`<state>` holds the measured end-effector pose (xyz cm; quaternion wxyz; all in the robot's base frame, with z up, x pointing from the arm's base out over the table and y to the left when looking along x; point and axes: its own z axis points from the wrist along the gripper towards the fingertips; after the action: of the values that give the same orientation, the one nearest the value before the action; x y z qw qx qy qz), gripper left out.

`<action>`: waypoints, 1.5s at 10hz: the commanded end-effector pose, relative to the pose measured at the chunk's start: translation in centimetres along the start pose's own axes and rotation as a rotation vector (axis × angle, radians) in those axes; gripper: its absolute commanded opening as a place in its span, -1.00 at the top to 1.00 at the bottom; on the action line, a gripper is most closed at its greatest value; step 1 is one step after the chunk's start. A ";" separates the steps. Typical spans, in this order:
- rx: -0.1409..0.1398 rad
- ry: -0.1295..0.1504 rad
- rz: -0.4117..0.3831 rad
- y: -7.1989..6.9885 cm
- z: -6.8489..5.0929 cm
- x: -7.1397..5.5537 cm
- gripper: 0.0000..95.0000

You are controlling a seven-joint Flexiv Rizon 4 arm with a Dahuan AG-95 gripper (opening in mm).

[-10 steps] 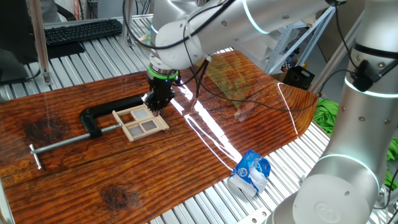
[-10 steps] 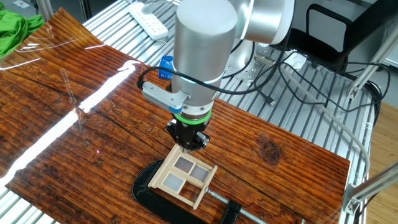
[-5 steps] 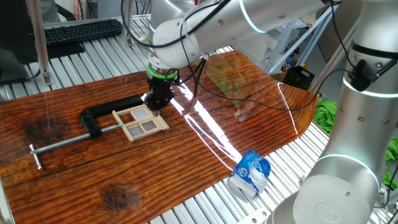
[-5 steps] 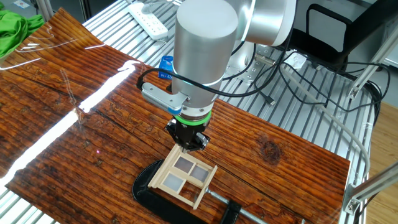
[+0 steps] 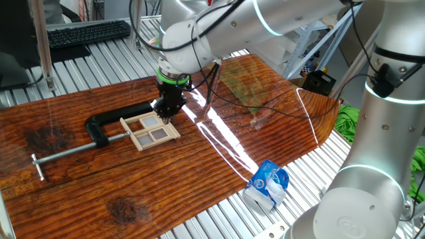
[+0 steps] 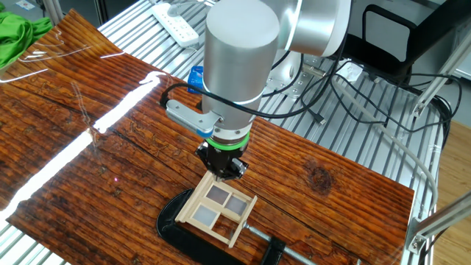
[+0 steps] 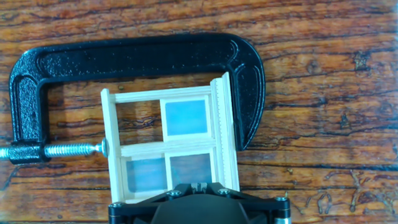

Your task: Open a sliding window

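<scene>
1. The gripper (image 5: 168, 110) points straight down at the end of the silver arm (image 6: 243, 55), its black tip at the edge of the sliding window (image 5: 150, 129); in the hand view only the gripper's black body (image 7: 199, 203) shows along the bottom edge, right over the near rail of the frame, and I cannot tell whether the fingers are apart or together.
2. The sliding window (image 7: 169, 145) lies flat on the wooden table (image 5: 219, 156), a pale wood frame with crossbars making 4 panes. In the hand view 3 panes show a bluish-grey panel and the upper left pane shows bare wood grain through it.
3. A black C-clamp (image 7: 130, 59) wraps around the window: its curved body runs along the far side and down the right side, and its threaded screw (image 7: 68, 150) comes in from the left, its pad touching the left rail of the frame.
4. In one fixed view the clamp (image 5: 109, 123) has its long screw handle (image 5: 63, 154) reaching out over the table toward the left, away from the window.
5. Near the front edge of the table in that view a crumpled blue-and-white packet (image 5: 267, 184) lies well apart from the window.
6. Farther back, a black keyboard (image 5: 87, 32) sits on the slatted metal bench (image 5: 119, 50) beyond the table, and a green cloth (image 5: 346, 123) hangs at the right.
7. In the other fixed view a white power strip (image 6: 175, 22) lies on the bench behind the arm.
</scene>
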<state>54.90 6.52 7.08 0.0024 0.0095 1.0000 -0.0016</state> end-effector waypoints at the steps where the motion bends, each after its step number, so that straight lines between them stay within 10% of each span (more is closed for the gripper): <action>1: -0.001 0.019 -0.002 0.0 -0.1 0.0 1.00; 5: -0.008 0.064 -0.009 0.0 -0.1 0.0 1.00; 15: 0.006 0.066 -0.035 0.0 -0.1 0.0 1.00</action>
<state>54.94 6.59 7.15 -0.0319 -0.0057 0.9995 -0.0022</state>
